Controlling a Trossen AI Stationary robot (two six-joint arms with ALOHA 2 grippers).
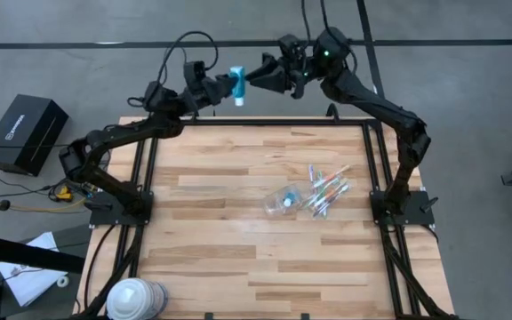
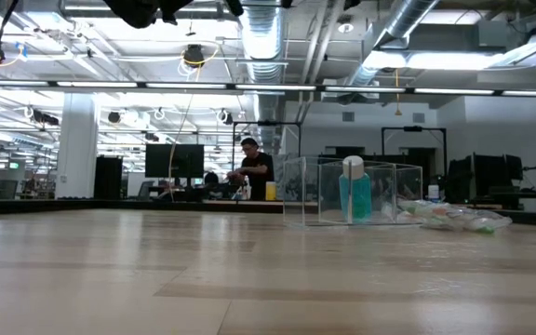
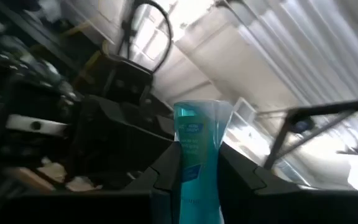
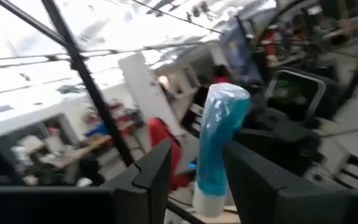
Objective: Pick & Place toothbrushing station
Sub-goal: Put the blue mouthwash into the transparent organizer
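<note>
The short blue tube point(image 1: 237, 85) with a white cap hangs high above the table's far edge, between my two raised arms. My left gripper point(image 1: 224, 88) is shut on it from the left. My right gripper point(image 4: 197, 165) comes from the right and is open, one finger on either side of the tube point(image 4: 219, 137); I cannot tell whether they touch it. On the table's right half lies the see-through cup point(image 1: 283, 200) with something small, blue and white in it. Beside it lie several pastel toothbrushes point(image 1: 327, 188). My left gripper pinches the tube's middle point(image 3: 196, 155) between its two fingers point(image 3: 168, 171), lying across the tube. The fingers come from the table's left side and slant upward. The tube is lifted clear and stands roughly upright, with its flat crimped end point(image 3: 199, 112) up and its white cap down.
A big white-and-blue roll point(image 1: 136, 298) stands at the table's near left corner. A black box point(image 1: 27, 132) sits on the floor off the left side. Dark frame rails point(image 1: 265, 122) run along the table's edges. A person point(image 2: 254, 167) is at a bench far behind the table.
</note>
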